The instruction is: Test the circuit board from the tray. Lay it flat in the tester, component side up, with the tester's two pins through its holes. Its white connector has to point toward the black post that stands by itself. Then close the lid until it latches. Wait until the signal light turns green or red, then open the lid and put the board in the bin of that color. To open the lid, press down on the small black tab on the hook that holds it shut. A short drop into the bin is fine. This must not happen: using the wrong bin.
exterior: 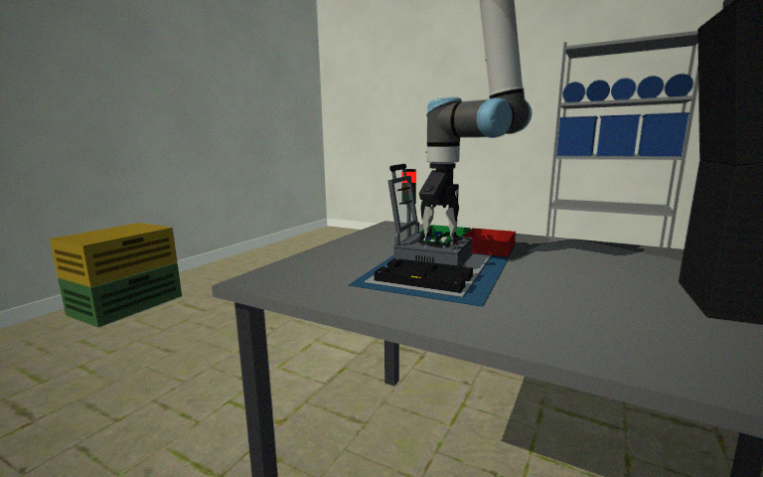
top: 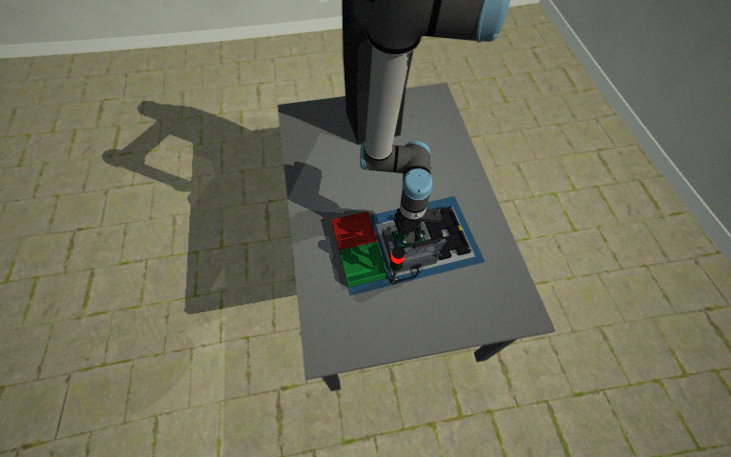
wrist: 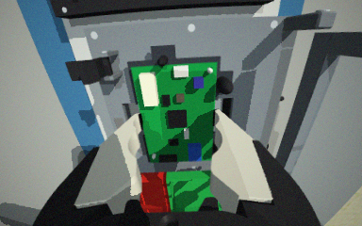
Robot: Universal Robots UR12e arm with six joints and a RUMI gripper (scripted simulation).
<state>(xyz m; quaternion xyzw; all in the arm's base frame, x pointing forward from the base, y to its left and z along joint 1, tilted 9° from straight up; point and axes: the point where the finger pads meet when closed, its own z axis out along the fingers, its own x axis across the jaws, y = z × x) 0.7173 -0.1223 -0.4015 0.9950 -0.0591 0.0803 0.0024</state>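
The green circuit board (wrist: pixel 157 124) lies component side up in the recess of the grey tester (exterior: pixel 404 252) (wrist: pixel 141 40). Its cream and white parts are at the end away from the bins. My gripper (wrist: pixel 177 112) (exterior: pixel 439 242) is shut on the board's two long edges. Two black round posts stand near the board, one post (wrist: pixel 162 60) at its far end and one post (wrist: pixel 225 85) at its right. The lid (exterior: pixel 393 214) (wrist: pixel 307 94) stands open. The black hook tab (wrist: pixel 87 71) is at the left in the wrist view. The signal light (top: pixel 397 258) (exterior: pixel 410 176) shows red. Whether the pins pass through the holes is unclear.
The red bin (top: pixel 350 223) (exterior: pixel 495 242) (wrist: pixel 153 188) and green bin (top: pixel 366 277) (wrist: pixel 189 188) stand side by side beside the tester. The black tray (exterior: pixel 393 274) (wrist: pixel 165 7) lies on the opposite side. The raised lid stands close beside my gripper.
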